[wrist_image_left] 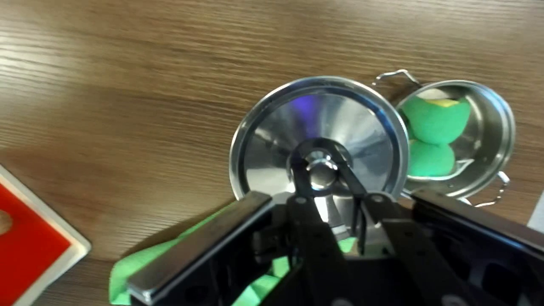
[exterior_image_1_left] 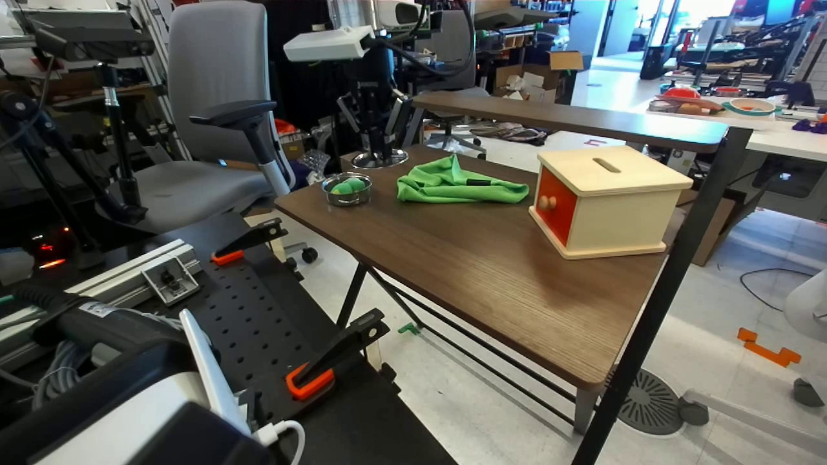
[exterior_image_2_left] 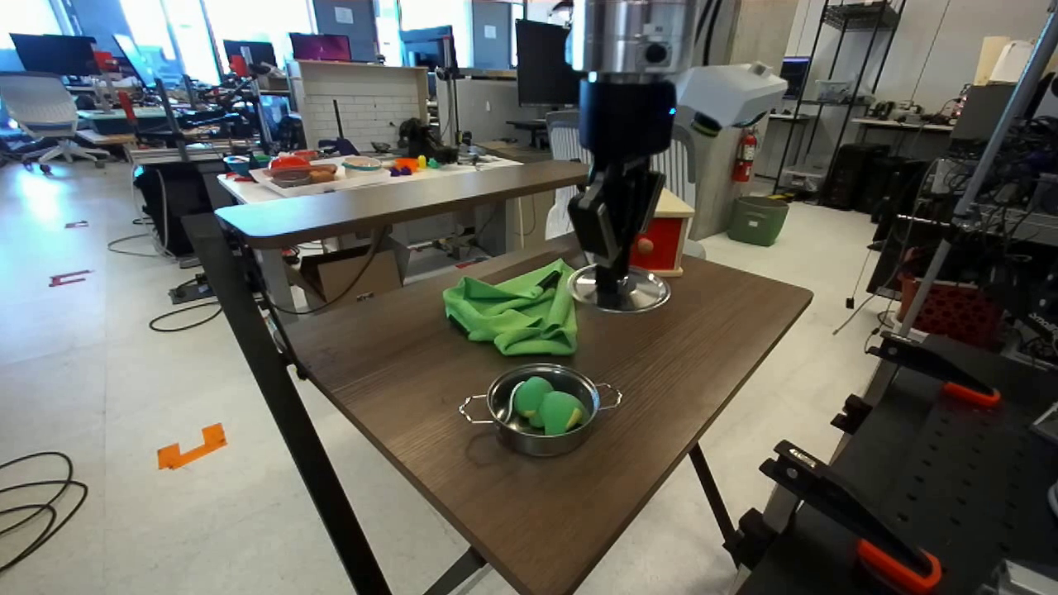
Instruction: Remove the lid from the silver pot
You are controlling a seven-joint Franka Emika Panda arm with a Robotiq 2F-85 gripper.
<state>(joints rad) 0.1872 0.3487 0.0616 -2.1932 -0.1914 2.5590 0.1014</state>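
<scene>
Above brown wooden tabletop [wrist_image_left: 161, 140] | mid-frame: pinching round silver-metal lid [wrist_image_left: 331, 114] by knob [wrist_image_left: 323, 175] with black gripper [wrist_image_left: 321, 163] | could drop through slipping

Daylight is harshest at the upper left in an exterior view, where windows [exterior_image_2_left: 183, 37] burn out to white and the floor [exterior_image_2_left: 45, 198] takes a pale glare; the gripper [exterior_image_2_left: 612, 291] there is nearly a black silhouette. In an exterior view, the perforated black board [exterior_image_1_left: 249, 310] at lower left sits dim. The wrist view is soft: glare whitens the wood-grain tabletop [wrist_image_left: 140, 106] at the left edge, a violet reflection marks the lid [wrist_image_left: 325, 117], shadow edges the green cloth [wrist_image_left: 140, 263], and the gripper's near parts blur at the bottom.
</scene>
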